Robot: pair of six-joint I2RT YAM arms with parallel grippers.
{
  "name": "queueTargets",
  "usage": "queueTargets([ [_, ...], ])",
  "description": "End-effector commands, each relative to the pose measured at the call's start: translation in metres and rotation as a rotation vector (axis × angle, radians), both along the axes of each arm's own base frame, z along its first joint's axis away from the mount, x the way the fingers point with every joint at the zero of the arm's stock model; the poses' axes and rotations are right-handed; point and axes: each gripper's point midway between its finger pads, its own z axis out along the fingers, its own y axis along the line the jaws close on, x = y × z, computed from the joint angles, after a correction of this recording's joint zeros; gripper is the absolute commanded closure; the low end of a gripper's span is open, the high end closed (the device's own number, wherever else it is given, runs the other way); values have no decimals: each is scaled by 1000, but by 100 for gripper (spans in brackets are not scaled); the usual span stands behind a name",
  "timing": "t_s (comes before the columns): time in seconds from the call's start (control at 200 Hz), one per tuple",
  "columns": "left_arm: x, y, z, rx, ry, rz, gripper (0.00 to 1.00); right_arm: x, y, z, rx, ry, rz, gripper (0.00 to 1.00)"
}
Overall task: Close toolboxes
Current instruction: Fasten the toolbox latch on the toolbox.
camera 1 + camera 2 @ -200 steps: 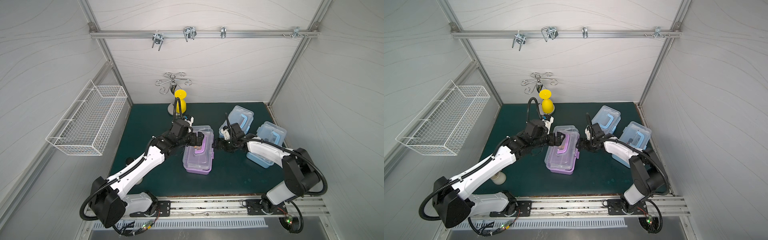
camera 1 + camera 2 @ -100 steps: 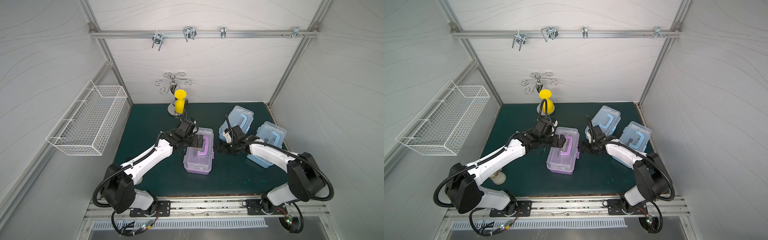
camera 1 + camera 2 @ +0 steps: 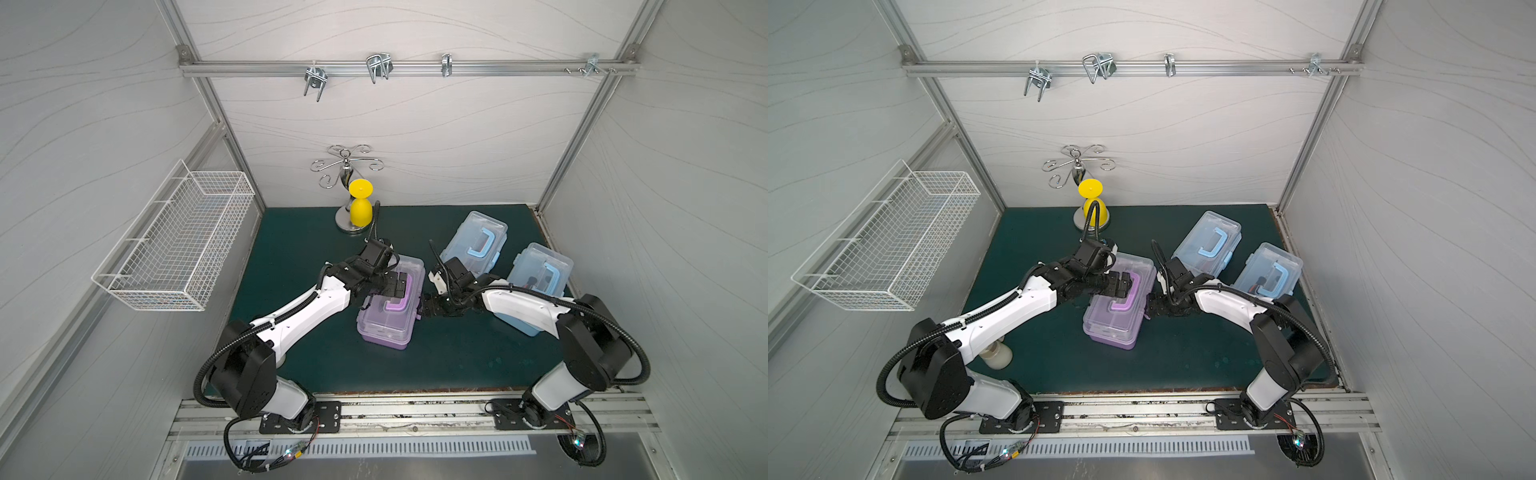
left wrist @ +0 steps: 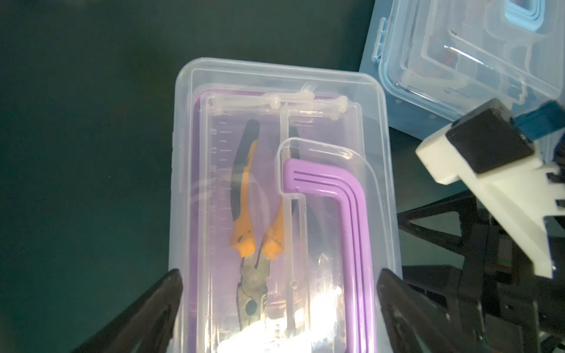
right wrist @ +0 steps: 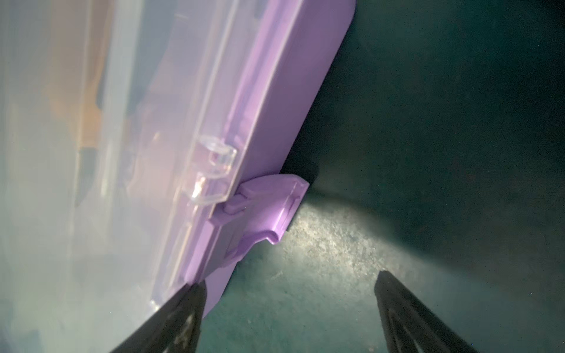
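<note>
Purple box (image 3: 388, 322): is lying in the middle of the surface (image 3: 449, 357), clear lid down.
Latch (image 5: 269, 207): is hanging outward on its right long edge, unclipped.
Left jaws: are standing wide apart over the lid, gripping nothing.
Right jaws: are standing open at the latch, one finger (image 5: 180, 311) just beside the box.
Far blue box (image 3: 473, 245), near blue box (image 3: 538, 274): are sitting together near the right edge.
Open room: bare surface is showing left of and in front of the purple box.
</note>
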Motion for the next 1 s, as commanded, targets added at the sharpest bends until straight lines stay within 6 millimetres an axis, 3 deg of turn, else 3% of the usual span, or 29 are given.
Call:
queueTargets([
  [0.0, 2, -2, -3, 14, 22, 6, 1, 15, 18, 19, 68, -58, 0, 13],
  [0.1, 1, 0, -12, 34, 40, 13, 1, 12, 15, 15, 53, -73, 3, 13],
  [0.32, 1, -2, -25, 41, 72, 15, 1, -7, -5, -17, 8, -94, -11, 13],
  [0.505, 2, -4, -30, 38, 83, 15, 1, -17, -3, -38, 8, -131, -19, 13],
  [0.815, 0, -3, -34, 44, 93, 13, 1, 3, 8, -47, 7, -258, -89, 13],
  [0.995, -2, -2, -37, 45, 96, 15, 1, 10, -3, -52, -63, -306, -152, 14],
])
